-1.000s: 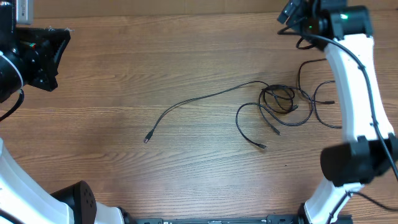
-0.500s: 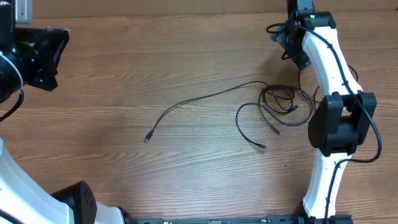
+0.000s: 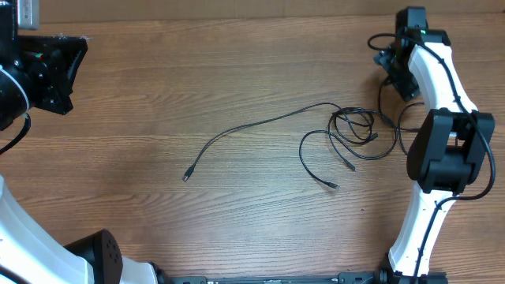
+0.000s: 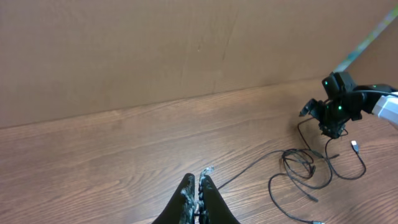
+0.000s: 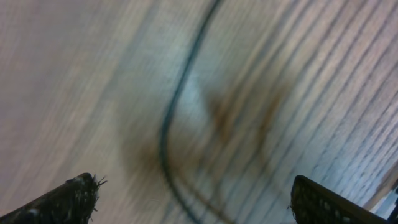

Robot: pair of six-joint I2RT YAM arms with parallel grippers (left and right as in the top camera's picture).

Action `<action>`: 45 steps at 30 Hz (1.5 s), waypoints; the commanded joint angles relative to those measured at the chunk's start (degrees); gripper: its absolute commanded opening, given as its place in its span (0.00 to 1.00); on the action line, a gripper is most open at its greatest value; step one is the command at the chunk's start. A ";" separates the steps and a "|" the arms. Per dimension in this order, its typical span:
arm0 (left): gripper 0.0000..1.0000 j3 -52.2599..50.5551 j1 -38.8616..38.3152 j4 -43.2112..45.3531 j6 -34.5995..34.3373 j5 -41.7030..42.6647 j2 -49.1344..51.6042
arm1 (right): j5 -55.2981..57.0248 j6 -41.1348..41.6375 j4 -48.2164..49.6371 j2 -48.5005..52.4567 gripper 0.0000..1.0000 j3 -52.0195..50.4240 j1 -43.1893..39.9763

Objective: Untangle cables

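While the cables (image 3: 351,134) lay on the wooden table (image 3: 158,95), their tangled knot sat right of centre. One long strand ran left from it to a plug end (image 3: 186,177). The left gripper (image 4: 198,186) hung above the far-left corner, its fingers pressed together and pinching nothing. The right gripper (image 5: 196,190) was close over the tangle's far-right loops, fingers spread wide, with a blurred strand on the wood between them.

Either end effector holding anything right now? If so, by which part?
Nothing held: left end effector is shut and empty; right end effector is open over a cable strand, not gripping it.
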 commanded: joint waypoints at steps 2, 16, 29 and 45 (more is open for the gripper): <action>0.05 0.46 -0.42 0.09 -1.31 -0.20 -0.02 | -0.44 0.02 2.78 0.39 0.96 -3.93 0.50; 0.05 0.46 -0.42 0.09 -1.70 -0.20 -0.02 | -3.82 0.04 6.64 0.48 0.90 -6.23 0.68; 0.06 0.46 -0.42 0.09 -1.70 -0.20 -0.02 | -4.35 -0.04 10.14 0.48 0.04 -14.82 0.70; 0.06 0.46 -0.42 0.09 -1.66 -3.19 -0.02 | -30.99 -12.87 5.51 -21.46 0.04 -0.50 1.73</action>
